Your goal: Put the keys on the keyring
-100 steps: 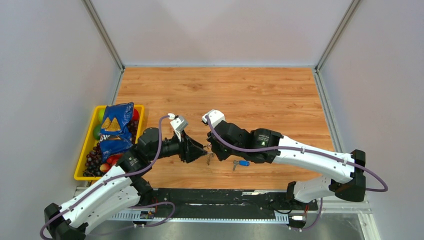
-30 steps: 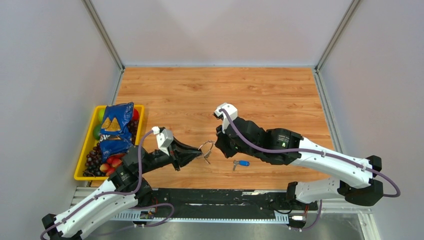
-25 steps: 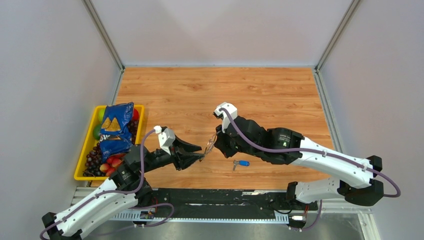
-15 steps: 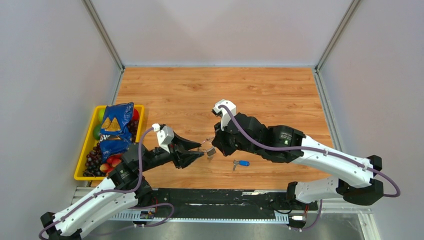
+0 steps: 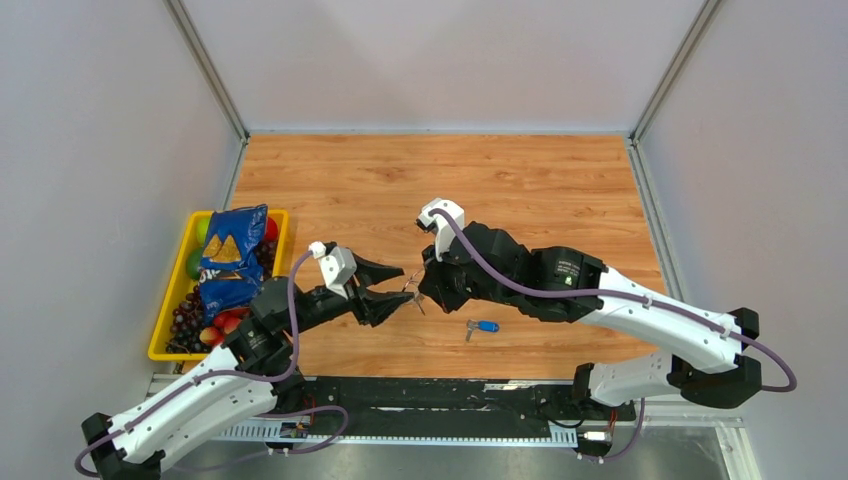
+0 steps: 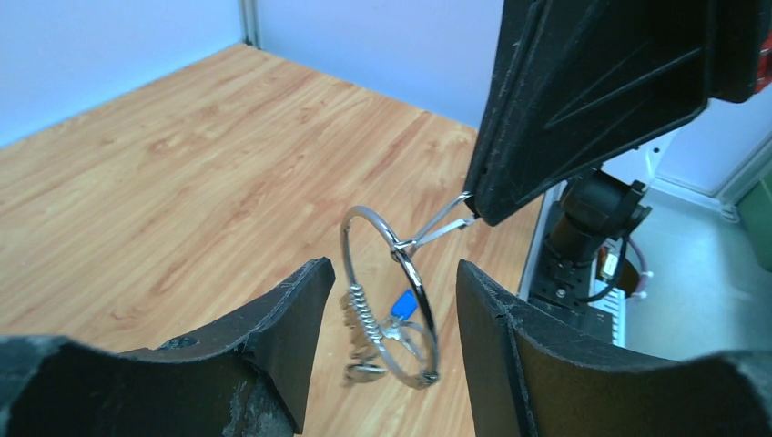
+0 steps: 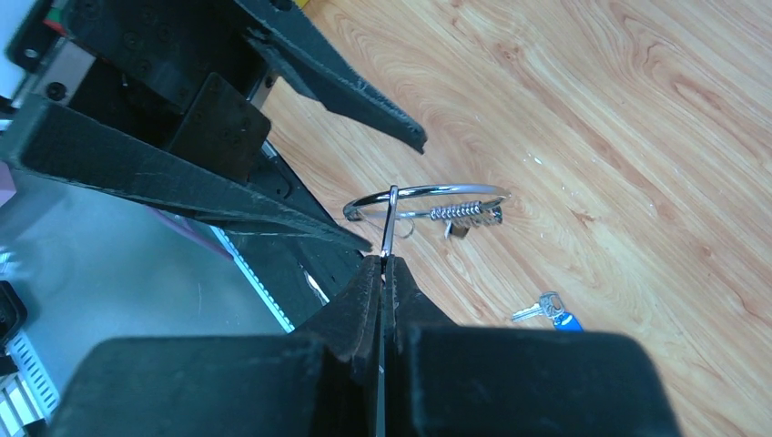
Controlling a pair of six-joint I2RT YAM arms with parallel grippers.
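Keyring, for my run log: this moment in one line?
right gripper: shut on keyring | left gripper: open, flanking keyring | blue key: on table

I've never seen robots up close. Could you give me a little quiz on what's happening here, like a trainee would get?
1. True or false: the left gripper is clamped on the ring.
2. Where is the blue key? A: threaded on the ring. B: lying on the table. C: in the yellow bin.
3. Fill in: the right gripper is pinching a ______ that is hooked on the ring.

Key
1. False: its fingers stand open on either side of the ring.
2. B.
3. Silver link.
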